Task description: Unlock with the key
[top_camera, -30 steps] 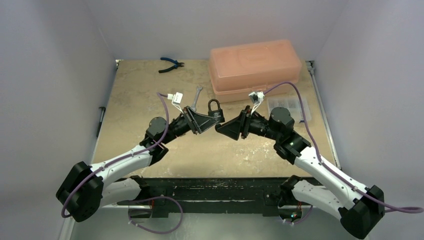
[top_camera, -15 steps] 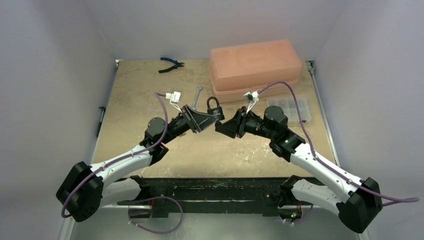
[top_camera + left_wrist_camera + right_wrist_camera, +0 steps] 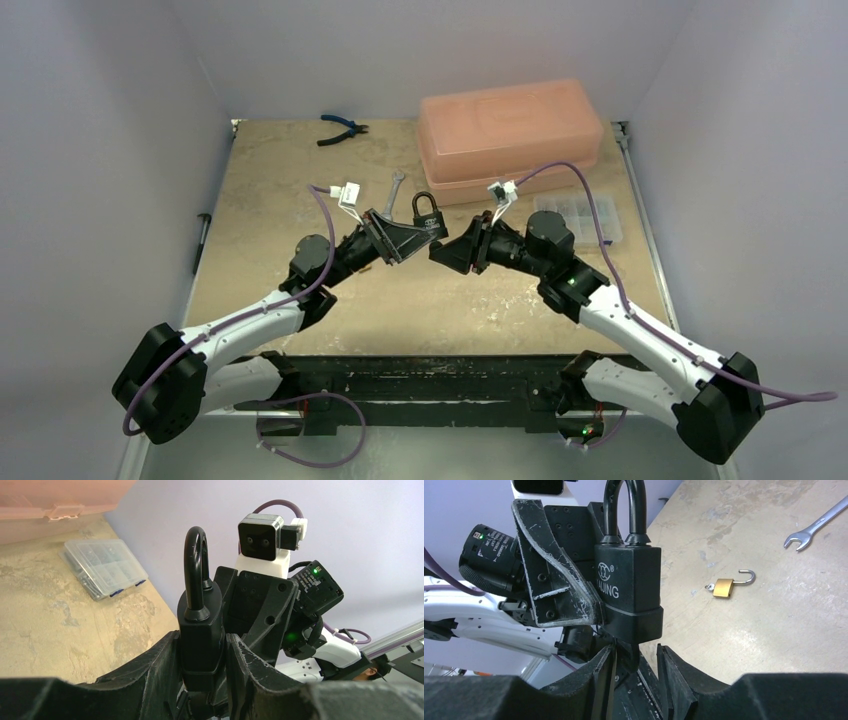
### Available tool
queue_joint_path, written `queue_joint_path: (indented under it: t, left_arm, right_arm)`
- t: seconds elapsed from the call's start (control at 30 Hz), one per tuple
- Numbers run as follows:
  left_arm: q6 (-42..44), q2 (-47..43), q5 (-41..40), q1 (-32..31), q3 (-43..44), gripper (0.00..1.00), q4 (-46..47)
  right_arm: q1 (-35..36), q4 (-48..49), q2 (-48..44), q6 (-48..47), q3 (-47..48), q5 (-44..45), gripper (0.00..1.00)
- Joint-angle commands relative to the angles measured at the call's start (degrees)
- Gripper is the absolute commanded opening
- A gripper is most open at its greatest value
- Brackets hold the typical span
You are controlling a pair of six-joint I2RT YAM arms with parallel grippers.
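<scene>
Two hands are seen above the counter (image 3: pixel 280 180): the black padlock (image 3: pixel 629 590) is clamped upright in the left hand (image 3: pixel 425 232), the right hand (image 3: pixel 634 652) beneath it is partly open, and a misaligned key, unseen, could be jammed.

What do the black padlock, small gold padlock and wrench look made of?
Black padlock: matte black jacket, likely plastic or rubber, seam near the base; glossy black shackle, probably coated steel.
Small padlock: yellow satin body, looks brass; bright silvery shackle.
Wrench: bare silvery metal, likely plated steel.
</scene>
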Motion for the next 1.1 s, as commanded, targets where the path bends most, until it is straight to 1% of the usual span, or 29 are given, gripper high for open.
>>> queue_joint_path:
  t: [0.0, 0.27, 0.33, 0.43, 0.53, 0.6, 0.67, 0.8, 0.9, 1.07]
  left_arm:
    - [-0.9, -2.1, -0.4, 0.0, 0.9, 0.00, 8.7]
    - [-1.5, -2.2, -0.4, 0.0, 0.2, 0.00, 9.6]
    - [-1.5, -2.2, -0.4, 0.0, 0.0, 0.00, 9.7]
    - [-1.7, -2.2, -0.4, 0.0, -0.1, 0.00, 10.1]
    - [-1.8, -2.4, 0.0, 0.0, -0.1, 0.00, 10.3]
    - [-1.7, -2.7, 0.4, 0.0, 0.0, 0.00, 10.4]
    - [-1.8, -3.1, 1.1, 0.0, -0.1, 0.00, 10.6]
    - [-2.8, -3.8, 2.9, 0.0, -0.4, 0.00, 13.2]
    - [-4.5, -3.8, 4.9, 0.0, -0.8, 0.00, 17.0]
    - [-7.4, -4.2, 7.9, 0.0, -0.6, 0.00, 21.8]
  right_arm:
    - [0.0, 2.1, 0.4, -0.3, 3.0, 1.5, 0.42]
    - [0.0, 3.9, 1.4, 0.8, 3.3, 1.4, 0.43]
    - [0.0, 4.3, 1.5, 0.9, 3.5, 1.2, 0.39]
    - [0.0, 4.7, 1.4, 1.0, 3.3, 1.0, 0.32]
    - [0.1, 5.9, 0.9, 1.5, 2.5, 0.2, 0.14]
    - [0.1, 7.2, 0.5, 2.1, 1.9, -0.6, 0.06]
    - [0.1, 9.1, 0.1, 2.8, 1.1, -1.8, 0.01]
    - [0.1, 11.4, -0.5, 3.6, 0.5, -4.5, 0.00]
    - [0.0, 14.6, -1.3, 5.4, -0.1, -6.7, 0.00]
    - [0.1, 15.6, -2.0, 6.1, 1.0, -8.7, 0.00]
